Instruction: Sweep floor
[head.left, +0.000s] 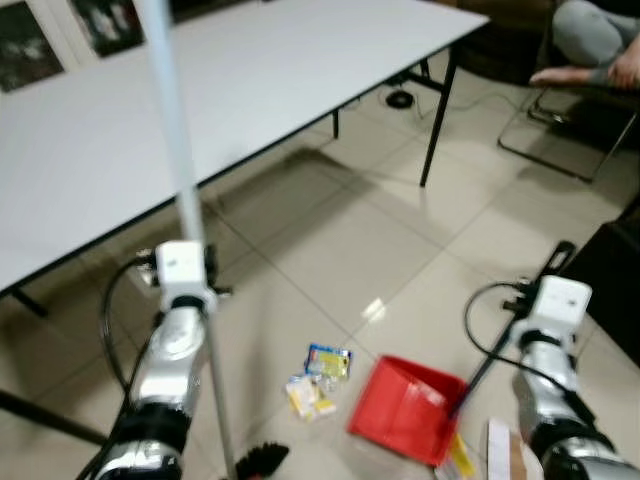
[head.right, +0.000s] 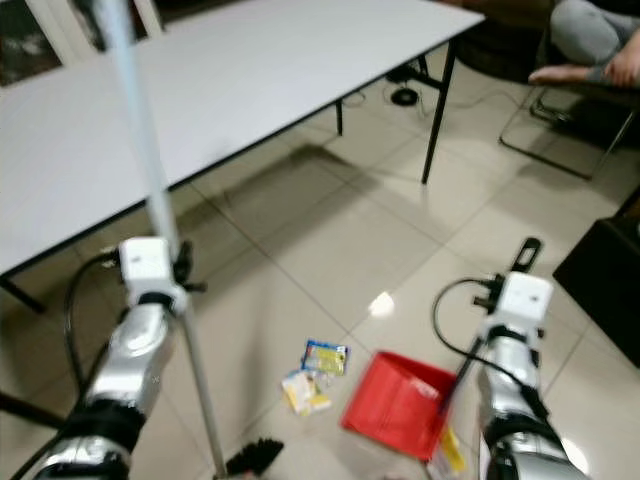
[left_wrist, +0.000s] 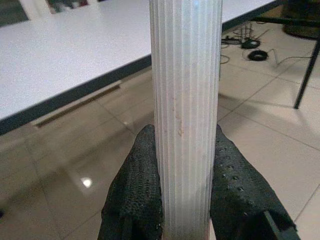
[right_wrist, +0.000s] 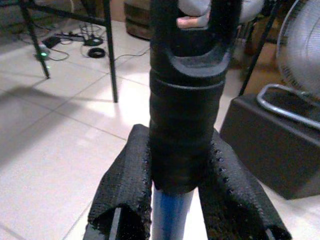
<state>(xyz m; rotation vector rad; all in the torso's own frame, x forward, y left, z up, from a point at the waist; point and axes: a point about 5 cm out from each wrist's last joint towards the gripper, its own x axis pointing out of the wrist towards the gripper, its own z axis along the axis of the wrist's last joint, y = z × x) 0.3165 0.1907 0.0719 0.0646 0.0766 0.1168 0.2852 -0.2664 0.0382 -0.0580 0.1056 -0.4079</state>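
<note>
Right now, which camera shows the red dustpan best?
The left eye view: the whole red dustpan lies open on the floor beside the wrappers. The right eye view shows it too, at about the same height. The right wrist view shows its black handle in the right end effector.

1. The broom handle (left_wrist: 186, 115) is pale, finely ribbed metal or plastic, with faint scuff marks.
2. The left gripper (left_wrist: 185, 192) has black fingers (left_wrist: 134, 195) with a dotted, rubbery, matt texture.
3. The dustpan (head.left: 408, 408) looks like smooth red plastic; its handle (right_wrist: 186, 125) is matt black with a blue shaft below.
4. The floor (head.left: 340, 240) is glossy pale tile, mirroring light.
5. The bench (head.left: 200, 90) has a smooth matt white top.
6. The litter (head.left: 320, 378) looks like shiny printed wrappers.
7. The arms (head.left: 170, 360) are polished silver metal.
</note>
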